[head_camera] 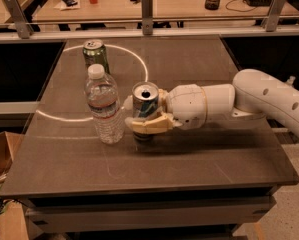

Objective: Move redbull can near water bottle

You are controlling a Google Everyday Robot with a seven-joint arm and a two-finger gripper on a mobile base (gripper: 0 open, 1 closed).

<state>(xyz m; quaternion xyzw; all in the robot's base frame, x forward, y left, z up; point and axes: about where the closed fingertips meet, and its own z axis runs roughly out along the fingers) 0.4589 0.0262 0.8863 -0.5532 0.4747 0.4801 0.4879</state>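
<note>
The redbull can (144, 105), blue and silver with a silver top, stands upright in the middle of the dark table (189, 154). My gripper (145, 118) comes in from the right and is shut around the can's body. The water bottle (104, 105), clear with a white cap and a red-and-white label, stands upright just left of the can, a small gap between them. The can's lower part is hidden behind my fingers (149, 126).
A green can (95, 55) stands behind the bottle, inside a white circle line (144, 66) on the table. My white arm (259, 96) spans the right side. A metal rail and a cluttered desk lie behind. A cardboard box (1, 154) sits on the floor at left.
</note>
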